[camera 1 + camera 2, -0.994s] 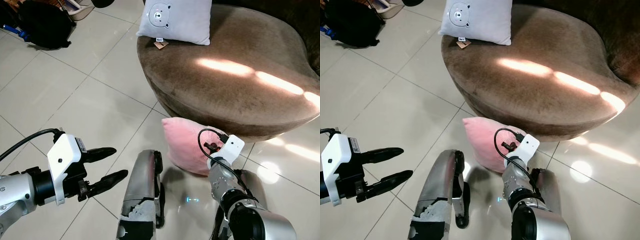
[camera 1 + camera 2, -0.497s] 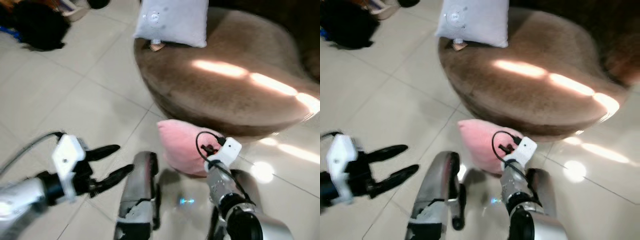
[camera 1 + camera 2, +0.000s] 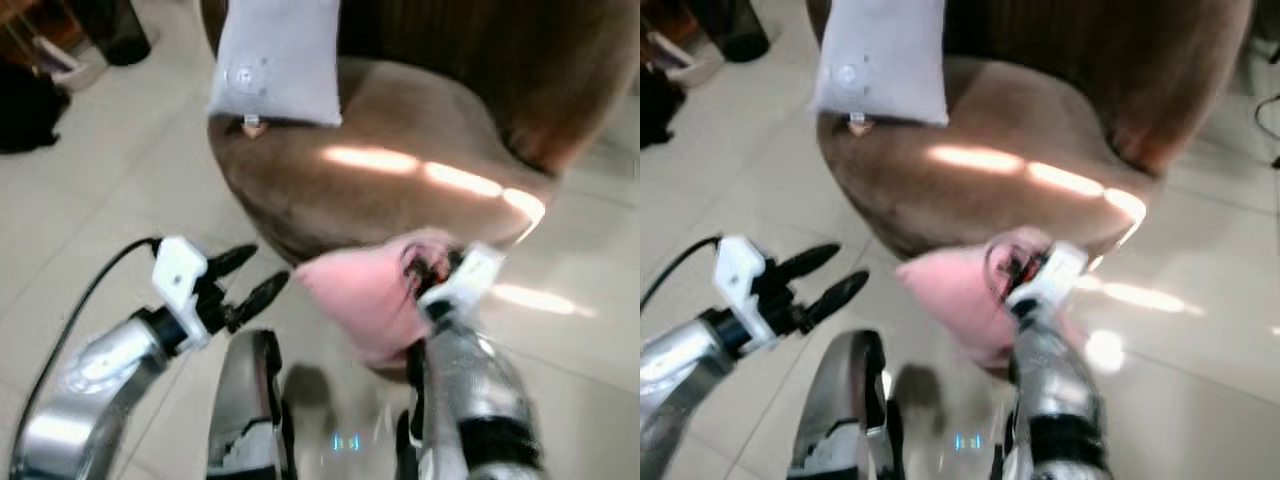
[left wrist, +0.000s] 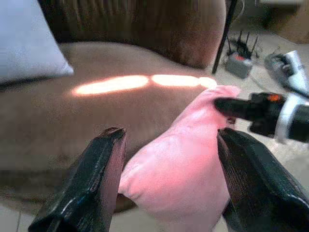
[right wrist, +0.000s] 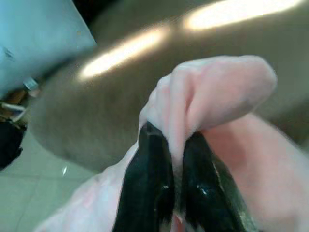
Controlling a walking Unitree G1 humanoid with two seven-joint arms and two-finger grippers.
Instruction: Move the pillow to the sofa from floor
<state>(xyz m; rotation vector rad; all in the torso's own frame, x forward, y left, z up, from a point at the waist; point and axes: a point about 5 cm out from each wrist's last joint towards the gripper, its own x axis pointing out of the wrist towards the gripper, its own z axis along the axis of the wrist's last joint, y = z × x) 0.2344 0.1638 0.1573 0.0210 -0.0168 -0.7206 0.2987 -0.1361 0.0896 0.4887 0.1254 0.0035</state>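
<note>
Head views blurred. Right claw (image 5: 176, 193) clamped on a bunched fold of the pink pillow (image 3: 365, 300). Pillow hangs in front of the brown sofa (image 3: 400, 190), apparently off the tiled floor (image 3: 90, 200), though the blur makes that hard to confirm. Left claw (image 3: 250, 280) fingers apart, holding nothing, just beside the pillow's near corner. White bear pillow (image 3: 280, 60) stands on the sofa seat against the backrest. Sun streak across the seat.

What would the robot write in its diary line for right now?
right gripper: pinching pink pillow | pillow: in front of sofa | left gripper: open, beside pillow
</note>
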